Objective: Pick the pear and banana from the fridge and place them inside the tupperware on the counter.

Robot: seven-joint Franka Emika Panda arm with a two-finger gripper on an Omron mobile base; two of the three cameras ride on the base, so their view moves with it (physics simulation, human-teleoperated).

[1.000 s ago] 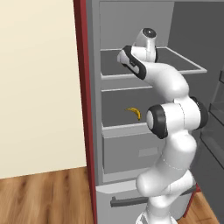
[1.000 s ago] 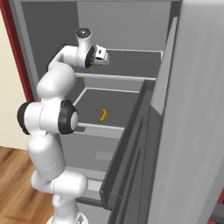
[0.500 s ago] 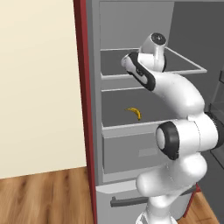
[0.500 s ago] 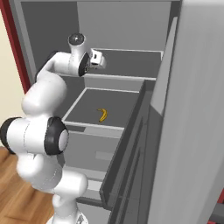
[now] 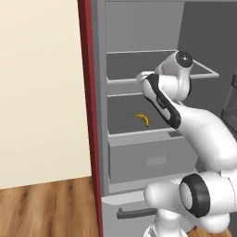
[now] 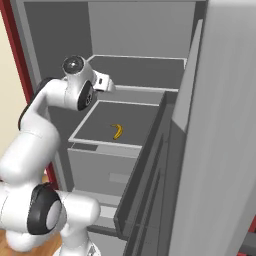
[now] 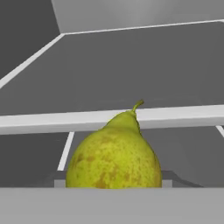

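Yellow-green and speckled with brown, the pear (image 7: 114,152) sits at the bottom centre of the hand view, its short stem pointing up and a little to the right. We see it directly in front of the camera, between where the jaws would be, with its lower part hidden by a grey band along the bottom of the frame. The finger tips themselves are hidden there, so we cannot tell whether the jaws are clenched on the pear or merely stand around it.

Behind the pear we see a pale bar running across the middle of the frame, the front edge of a grey shelf (image 7: 144,65) that stretches away toward the upper part of the picture.

In the left base view we find the hand (image 5: 147,79) at the centre of the frame, at the front edge of the upper shelf of the fridge (image 5: 139,28). The white arm rises to it from the lower right. In the right base view the hand (image 6: 102,82) sits in the upper left, again at the front of the upper shelf.

We see the banana (image 5: 142,119) lying on the lower shelf, just below and slightly left of the hand in the left base view. In the right base view the banana (image 6: 118,131) lies near the middle of that shelf, well apart from the hand. The fridge (image 6: 135,20) stands open.
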